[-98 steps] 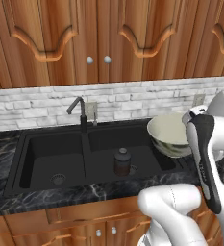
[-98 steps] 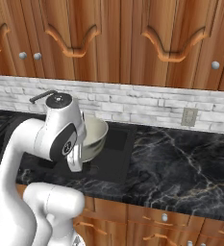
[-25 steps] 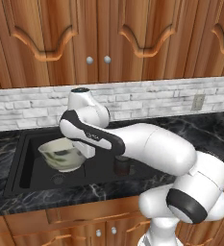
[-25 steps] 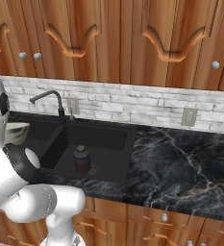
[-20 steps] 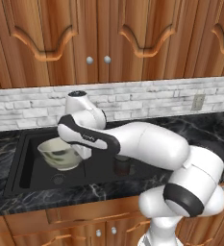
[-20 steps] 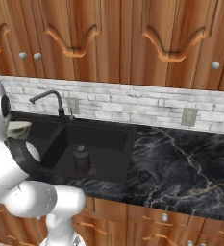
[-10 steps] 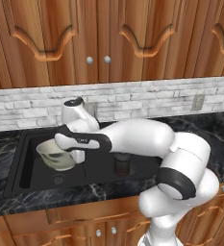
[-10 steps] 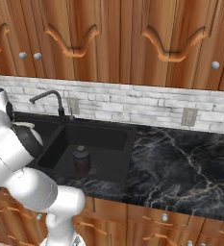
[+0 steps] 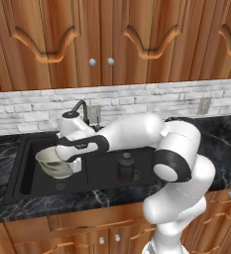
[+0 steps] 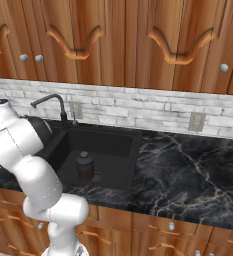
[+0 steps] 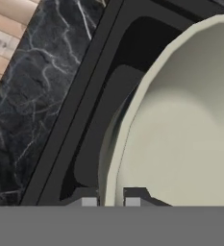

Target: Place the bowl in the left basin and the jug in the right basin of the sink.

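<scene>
The cream bowl [image 9: 53, 160] sits low inside the left basin [image 9: 31, 171] of the black sink [image 9: 18, 196], just above its drain; I cannot tell whether it touches the floor. My gripper [image 9: 73, 159] is shut on the bowl's right rim. In the hand view the fingertips [image 11: 89, 202] pinch the rim, with the bowl's greyish inside [image 11: 180, 134] on one side and the basin's black floor [image 11: 96, 144] on the other. The dark jug [image 9: 126, 166] stands upright in the right basin [image 9: 104, 171], also seen as the jug [image 10: 84, 166] from the right.
The dark gooseneck faucet [image 9: 80, 106] rises behind the divider, close to my hand. Black marble counter [image 10: 188, 170] stretches to the right of the sink. A brick backsplash and wooden cabinets stand behind.
My arm has swung further left and lowered the bowl deeper into the left basin. The jug has stayed where it was.
</scene>
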Robot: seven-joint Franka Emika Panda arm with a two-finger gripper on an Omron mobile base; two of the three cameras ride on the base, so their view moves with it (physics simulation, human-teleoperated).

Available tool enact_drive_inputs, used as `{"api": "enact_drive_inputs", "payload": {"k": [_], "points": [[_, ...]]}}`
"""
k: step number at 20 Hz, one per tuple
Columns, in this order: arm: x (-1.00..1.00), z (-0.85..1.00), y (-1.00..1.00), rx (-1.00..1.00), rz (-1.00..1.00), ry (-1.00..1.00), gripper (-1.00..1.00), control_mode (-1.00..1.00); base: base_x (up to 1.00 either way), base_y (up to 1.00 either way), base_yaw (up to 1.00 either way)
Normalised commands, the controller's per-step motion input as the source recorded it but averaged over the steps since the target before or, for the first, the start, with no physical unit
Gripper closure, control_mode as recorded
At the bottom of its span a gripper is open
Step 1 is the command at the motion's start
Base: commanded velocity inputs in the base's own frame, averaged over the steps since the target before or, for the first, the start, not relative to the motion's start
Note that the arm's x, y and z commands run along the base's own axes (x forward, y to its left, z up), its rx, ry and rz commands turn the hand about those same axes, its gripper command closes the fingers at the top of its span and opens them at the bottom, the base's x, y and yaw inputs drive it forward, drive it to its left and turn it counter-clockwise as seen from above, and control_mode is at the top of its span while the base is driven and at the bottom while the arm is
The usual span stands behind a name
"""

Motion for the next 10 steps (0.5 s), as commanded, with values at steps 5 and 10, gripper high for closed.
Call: {"api": "enact_drive_inputs", "payload": {"k": [5, 10], "points": [[0.31, -0.36, 0.20, 0.00, -0.01, 0.00, 1.00, -1.00, 0.00, 0.00, 0.00], [0.32, -0.35, 0.13, 0.00, 0.00, 0.00, 1.00, -1.00, 0.00, 0.00, 0.00]]}}
